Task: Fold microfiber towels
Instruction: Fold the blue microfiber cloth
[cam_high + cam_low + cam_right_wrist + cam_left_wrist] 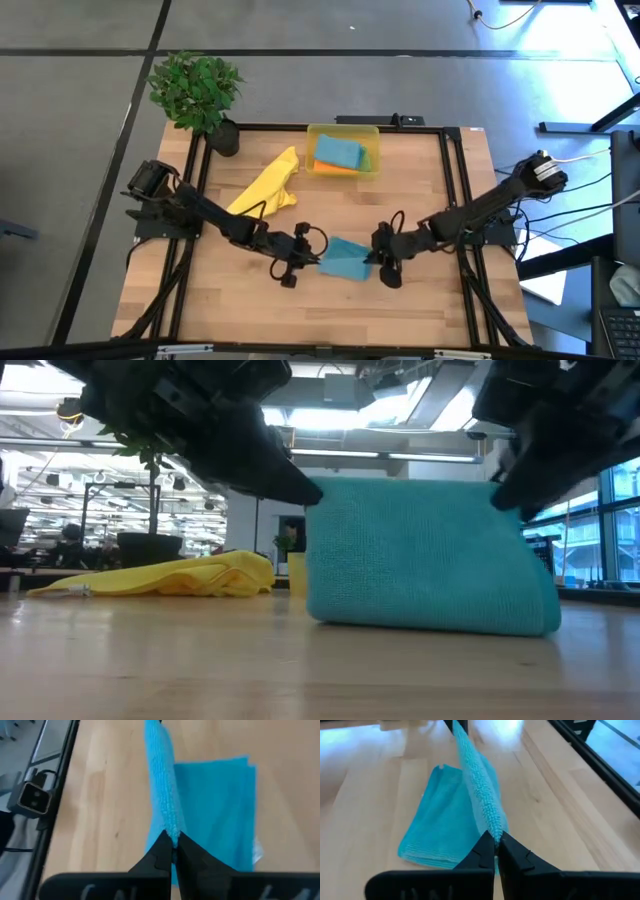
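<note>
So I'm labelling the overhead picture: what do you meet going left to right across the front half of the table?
Yellow towel → left gripper → teal towel → right gripper.

The light teal-blue microfiber cloth (455, 830) at the centre of the frame shows a looped, nubby pile, soft and matt (the raised edge looks coarsest in the wrist views). The pale wooden table top (250, 290) is smooth planked board with a faint sheen. The crumpled yellow cloth (265, 188) left of centre looks soft and dull. The translucent yellow plastic bin (370, 135) at upper centre is smooth and slightly glossy. The black fingers (517, 857) at the bottom of the frame look like hard matt plastic
</note>
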Robot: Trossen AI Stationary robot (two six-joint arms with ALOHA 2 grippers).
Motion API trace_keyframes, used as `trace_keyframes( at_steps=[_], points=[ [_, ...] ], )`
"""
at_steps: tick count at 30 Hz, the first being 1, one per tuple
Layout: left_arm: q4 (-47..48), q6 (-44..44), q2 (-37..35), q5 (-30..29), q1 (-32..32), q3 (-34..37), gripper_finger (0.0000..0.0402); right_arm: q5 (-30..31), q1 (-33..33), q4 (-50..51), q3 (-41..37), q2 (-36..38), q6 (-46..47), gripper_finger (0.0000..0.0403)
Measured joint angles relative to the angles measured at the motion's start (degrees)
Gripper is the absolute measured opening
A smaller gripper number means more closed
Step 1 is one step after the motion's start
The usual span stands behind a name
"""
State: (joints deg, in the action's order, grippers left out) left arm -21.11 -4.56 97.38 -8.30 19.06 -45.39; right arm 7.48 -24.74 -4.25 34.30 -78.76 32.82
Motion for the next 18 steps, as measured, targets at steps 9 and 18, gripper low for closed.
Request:
trace_keyframes(
  at_steps=[9,18],
  points=[
    [-0.92,4.98,0.0,-0.37,-1.47,-0.11,0.0,3.89,-7.0,0.88,0.17,-2.17,12.36,0.0007],
    [0.04,11.19,1.0,5.83,-8.27,0.03,0.0,9.05,-8.85,11.35,-0.12,-2.25,21.28,0.0007]
  ],
)
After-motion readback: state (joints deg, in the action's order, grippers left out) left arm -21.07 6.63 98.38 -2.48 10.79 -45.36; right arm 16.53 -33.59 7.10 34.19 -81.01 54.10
